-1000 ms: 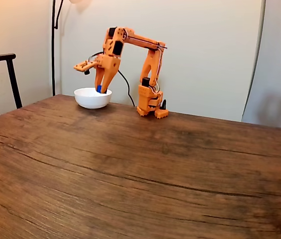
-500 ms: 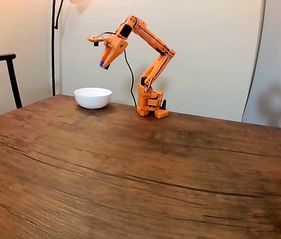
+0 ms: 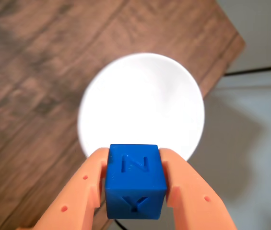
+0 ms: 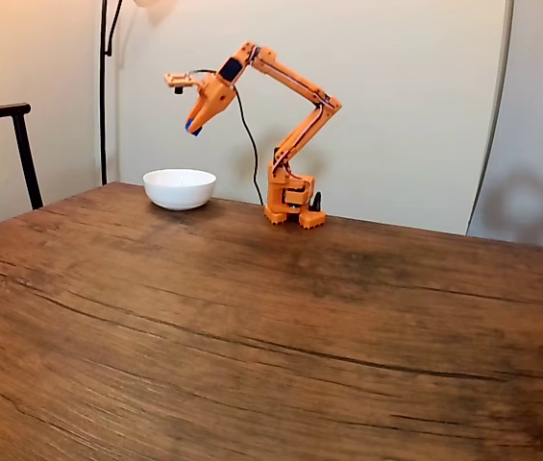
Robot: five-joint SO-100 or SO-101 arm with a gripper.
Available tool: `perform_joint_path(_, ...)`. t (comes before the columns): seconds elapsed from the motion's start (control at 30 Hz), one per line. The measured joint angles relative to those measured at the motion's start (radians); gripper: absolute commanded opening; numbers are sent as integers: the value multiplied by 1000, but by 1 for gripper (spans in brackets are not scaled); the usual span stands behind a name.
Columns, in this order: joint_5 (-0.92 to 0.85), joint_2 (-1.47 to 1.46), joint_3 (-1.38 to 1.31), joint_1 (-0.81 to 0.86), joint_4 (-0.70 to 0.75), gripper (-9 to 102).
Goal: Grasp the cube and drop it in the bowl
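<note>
Your gripper (image 3: 135,179) has lifted from the bowl's (image 4: 180,187) rim to well above it within the last second, jaws still clamped on the cube (image 3: 135,180). The bowl sits near the tabletop's far left corner. The release hasn't happened, so you likely need to open over it.

The wrist view rides on the arm and looks down at an angle, close, over the orange jaws onto the round white bowl (image 3: 142,103). The fixed view stands low across the brown wooden table (image 4: 271,336), far back, facing the wall. Both share the bowl (image 4: 180,187).
</note>
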Motion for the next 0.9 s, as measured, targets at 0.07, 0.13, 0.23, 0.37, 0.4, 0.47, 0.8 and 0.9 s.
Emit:
perform_joint_path(0.07, 14, 0, 72, 21, -75, 5)
perform_joint_path(0.13, 20, 0, 146, 48, -153, 5)
perform_joint_path(0.23, 20, 0, 256, 61, -273, 5)
perform_joint_path(0.37, 21, 0, 370, 67, -419, 6)
perform_joint_path(0.4, 21, -2, 393, 69, -448, 6)
perform_joint_path(0.47, 21, -2, 431, 61, -488, 6)
perform_joint_path(0.8, 21, -3, 541, 114, -552, 31)
perform_joint_path(0.9, 21, -2, 540, 106, -552, 30)
